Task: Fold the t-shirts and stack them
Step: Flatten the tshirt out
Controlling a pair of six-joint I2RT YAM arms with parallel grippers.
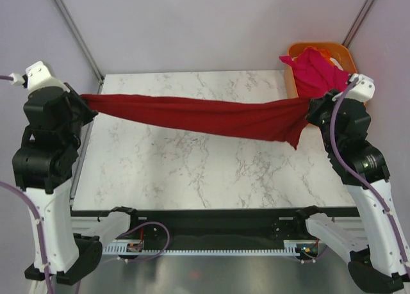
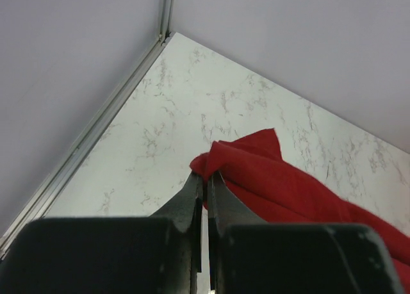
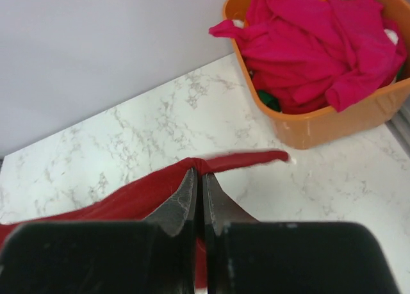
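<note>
The dark crimson red t-shirt (image 1: 205,118) hangs stretched in a long band above the marble table (image 1: 192,172), held at both ends. My left gripper (image 1: 86,105) is shut on its left end, seen in the left wrist view (image 2: 206,174) with red cloth (image 2: 269,179) bunched at the tips. My right gripper (image 1: 312,108) is shut on its right end; the right wrist view (image 3: 200,171) shows the cloth (image 3: 128,198) pinched between the jaws. The magenta pink t-shirt (image 1: 314,68) lies crumpled in the orange tub (image 1: 301,50); it also shows in the right wrist view (image 3: 314,44).
The orange tub (image 3: 320,124) stands at the table's back right corner, with bits of green and white cloth under the pink shirt. Grey walls and metal frame posts (image 1: 73,28) close in the back and sides.
</note>
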